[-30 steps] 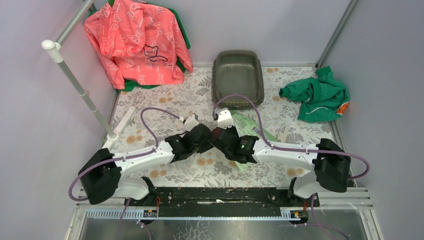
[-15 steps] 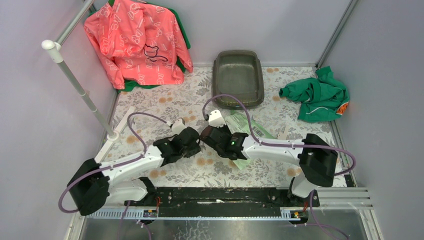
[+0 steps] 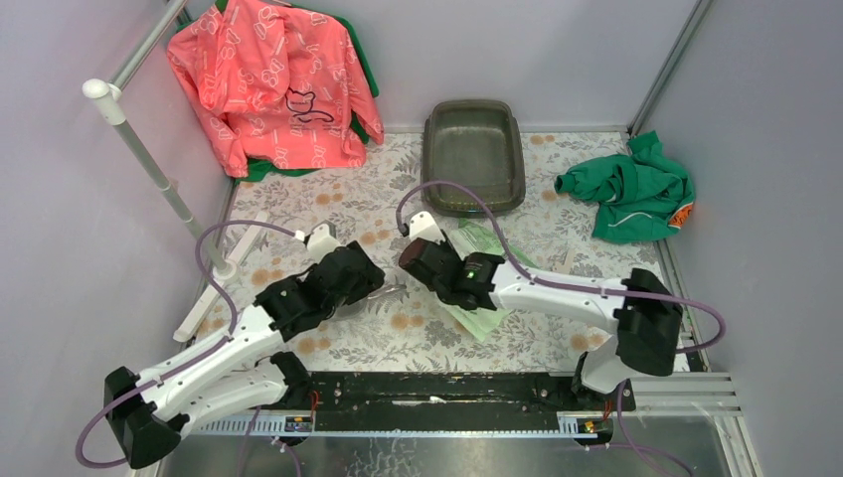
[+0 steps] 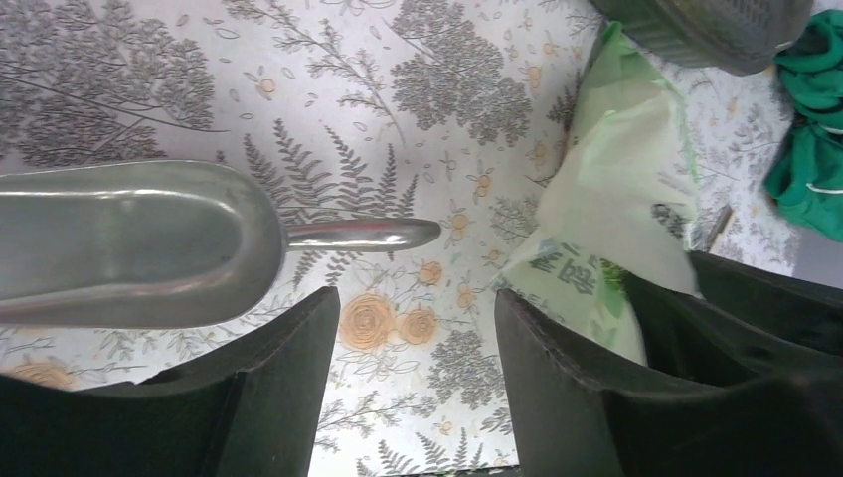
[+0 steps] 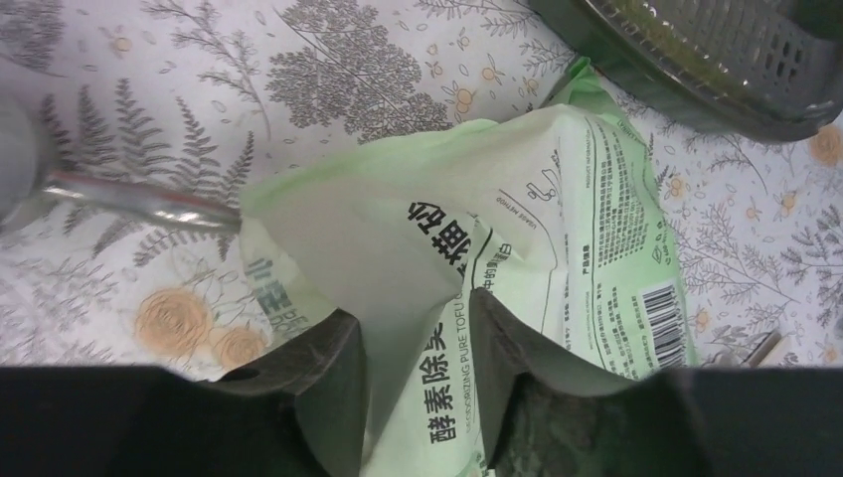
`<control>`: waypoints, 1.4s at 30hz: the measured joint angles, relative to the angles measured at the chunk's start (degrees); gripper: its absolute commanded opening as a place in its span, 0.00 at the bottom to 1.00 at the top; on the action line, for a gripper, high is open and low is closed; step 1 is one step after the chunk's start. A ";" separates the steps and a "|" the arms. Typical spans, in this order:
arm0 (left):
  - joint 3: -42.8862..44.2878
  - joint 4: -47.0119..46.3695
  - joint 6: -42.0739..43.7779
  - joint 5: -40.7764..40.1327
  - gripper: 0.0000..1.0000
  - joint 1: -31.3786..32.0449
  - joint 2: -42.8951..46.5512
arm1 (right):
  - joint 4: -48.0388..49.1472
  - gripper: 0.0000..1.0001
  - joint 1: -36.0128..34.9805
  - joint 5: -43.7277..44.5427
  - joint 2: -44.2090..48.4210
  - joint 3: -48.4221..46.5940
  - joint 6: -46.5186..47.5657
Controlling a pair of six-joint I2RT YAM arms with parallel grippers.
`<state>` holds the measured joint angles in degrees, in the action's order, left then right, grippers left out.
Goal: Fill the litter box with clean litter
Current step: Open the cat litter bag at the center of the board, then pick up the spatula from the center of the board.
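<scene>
The left claw (image 4: 418, 308) is held wide open above the table (image 3: 328, 199), and nothing is held in it. Only the flower cloth of the table is seen between its two black fingers. A shiny metal scoop (image 4: 129, 243) is laid flat on the table just beside this claw. Its thin handle is pointed at the light green litter bag (image 5: 557, 199), and the end of the handle is close to the bag's edge.

The right claw (image 5: 418, 343) is placed right over the near end of the bag. Its fingers are parted a little, and the bag's plastic with black print is seen in the gap. It cannot be told if the bag is touched by the fingers. The bag is raised off the table at its near end, and a bar code is seen on its far part.

The litter box (image 3: 475, 149) is set at the far side of the table, near the middle of the back wall. It is found just past the far end of the bag, well apart from both claws.

A pink jacket (image 3: 268, 84) is hung in the far left corner beside a white pole (image 3: 159, 169). A green cloth (image 3: 631, 194) is bunched up on the right side of the table.
</scene>
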<state>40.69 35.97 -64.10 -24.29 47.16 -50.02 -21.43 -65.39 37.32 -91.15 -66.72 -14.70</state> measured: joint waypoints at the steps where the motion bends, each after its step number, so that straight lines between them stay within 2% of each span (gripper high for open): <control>1: 0.00 0.59 0.24 -0.26 0.73 0.00 0.28 | -1.07 0.49 0.02 -1.14 1.11 -0.52 0.17; 5: 0.04 3.32 0.94 -1.79 0.90 -0.33 1.53 | -4.28 0.54 0.04 -5.64 4.96 -4.13 0.42; 7: 0.39 5.03 0.74 -2.82 0.97 -0.85 2.40 | -5.35 0.66 -0.13 -8.26 6.05 -6.56 0.24; 9: 0.90 6.47 0.63 -4.20 0.99 -1.62 3.91 | -6.19 0.86 -0.59 -10.58 6.29 -8.83 -0.15; 11: 1.20 7.85 0.37 -5.29 0.99 -2.40 6.14 | -6.40 0.94 -1.84 -12.76 6.16 -10.38 -0.26; 19: 2.08 12.46 -1.64 -8.79 0.99 -4.11 12.31 | -2.32 0.88 -4.70 -23.76 -0.17 -11.93 0.63; 24: 2.05 14.80 -2.95 -9.38 0.99 -4.20 14.38 | 2.27 0.77 -4.74 -28.63 -4.79 -10.88 9.11; 32: 1.68 19.21 -3.34 -9.90 0.99 -4.72 16.44 | 7.21 0.80 -4.50 -32.41 -11.43 -11.28 24.96; 42: 0.96 24.98 -3.93 -12.15 0.99 -5.68 16.59 | 9.57 0.78 -2.45 -37.64 -17.88 -17.00 33.33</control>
<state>41.65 60.95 -68.03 -36.45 41.47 -33.43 -11.86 -67.83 -0.32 -109.03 -83.72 18.63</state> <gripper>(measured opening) 0.984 0.793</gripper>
